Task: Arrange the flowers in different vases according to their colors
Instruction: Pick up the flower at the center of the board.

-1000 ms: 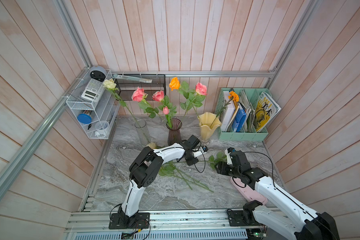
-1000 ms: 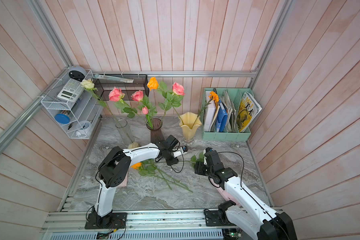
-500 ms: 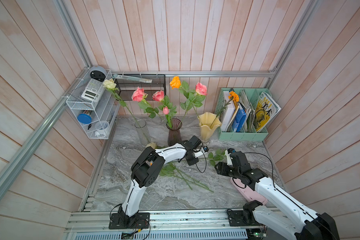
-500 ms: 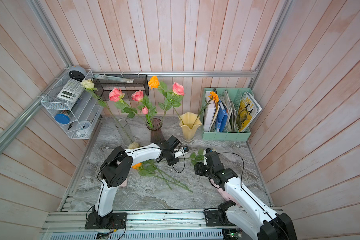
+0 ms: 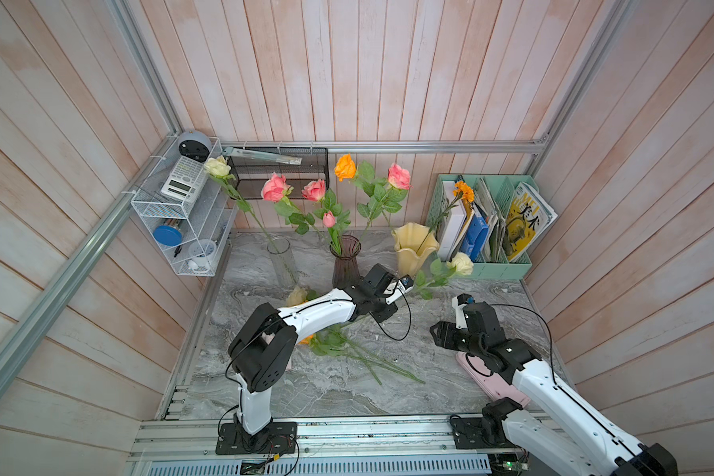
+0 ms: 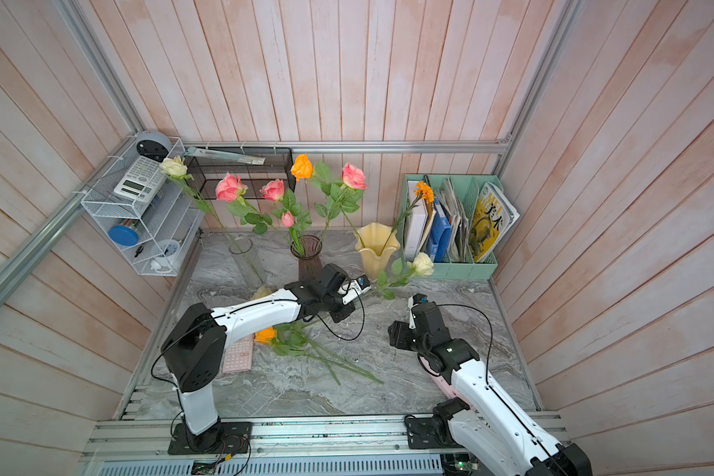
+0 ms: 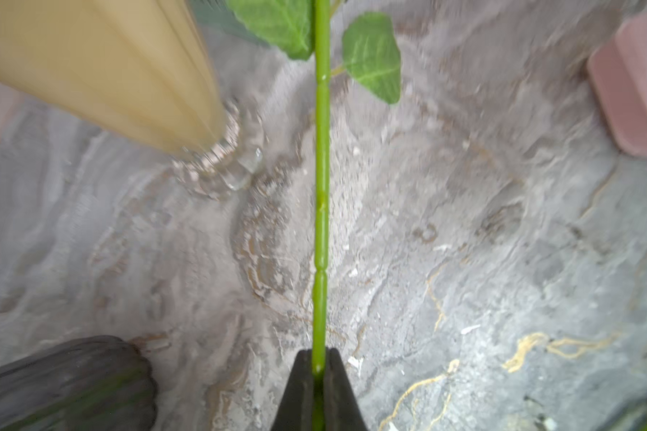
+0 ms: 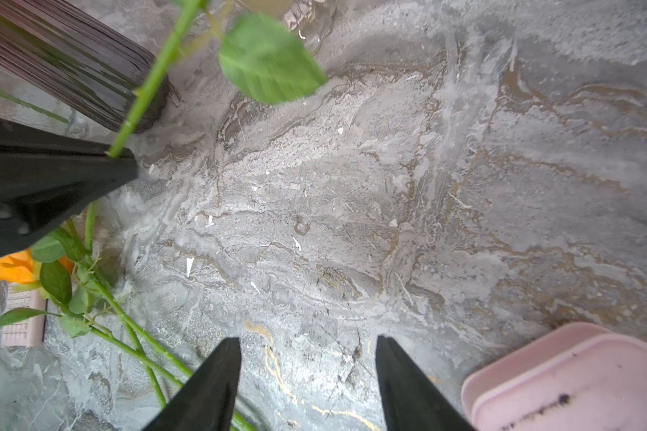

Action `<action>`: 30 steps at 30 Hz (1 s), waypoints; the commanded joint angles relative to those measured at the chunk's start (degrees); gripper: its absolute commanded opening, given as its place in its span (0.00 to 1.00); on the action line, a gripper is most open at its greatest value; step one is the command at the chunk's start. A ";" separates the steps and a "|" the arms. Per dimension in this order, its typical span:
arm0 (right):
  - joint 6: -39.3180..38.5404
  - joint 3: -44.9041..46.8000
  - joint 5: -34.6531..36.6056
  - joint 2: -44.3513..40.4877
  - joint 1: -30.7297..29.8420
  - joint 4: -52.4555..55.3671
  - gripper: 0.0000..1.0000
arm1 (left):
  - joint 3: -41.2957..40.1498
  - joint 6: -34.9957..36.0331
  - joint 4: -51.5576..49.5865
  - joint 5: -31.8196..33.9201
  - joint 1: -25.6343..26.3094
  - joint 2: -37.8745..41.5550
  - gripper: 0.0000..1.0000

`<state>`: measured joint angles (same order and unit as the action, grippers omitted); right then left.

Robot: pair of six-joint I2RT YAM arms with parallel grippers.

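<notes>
Roughly halfway, I judge. The left gripper (image 7: 319, 358) is clamped tight on the stem of a cream rose (image 5: 461, 263), its head at 2 o'clock beside the yellow vase (image 5: 413, 252); the right gripper (image 8: 307, 347) is wide, empty. Pink roses (image 5: 275, 187) stand in the purple vase (image 5: 346, 263); loose flowers (image 5: 334, 350) at 7 o'clock lie unsorted

Looking down on a marble counter (image 5: 347, 395). Got the left hand (image 5: 405, 284) clamped on the stem of a cream rose (image 5: 461, 263), head up just beside the yellow vase (image 5: 414, 247) and in front of the mint file holder (image 5: 499, 270). Got the right hand (image 5: 459, 303) hanging over the counter near that stem, not touching it. Along the back: clear glass vase (image 5: 282, 259) with one cream flower (image 5: 217, 167), purple vase (image 5: 346, 263) with pink roses (image 5: 275, 187), yellow one with an orange bloom (image 5: 464, 190). Also an orange rose (image 5: 345, 166) and a lone pink rose (image 5: 399, 176) up high, can't tell which vase. Loose stems (image 5: 367, 360) lying flat under the left arm (image 5: 318, 309), plus another cream head (image 5: 297, 294).
</notes>
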<state>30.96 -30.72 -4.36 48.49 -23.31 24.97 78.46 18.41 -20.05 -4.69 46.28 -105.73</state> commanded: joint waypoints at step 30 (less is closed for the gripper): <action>-1.33 1.31 -4.05 6.20 0.68 -8.61 0.64 | -1.84 0.94 27.38 25.42 -3.45 47.27 0.00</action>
<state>29.95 -29.67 -7.07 53.01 -22.87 19.42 78.41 17.21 1.39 13.41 46.17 -61.84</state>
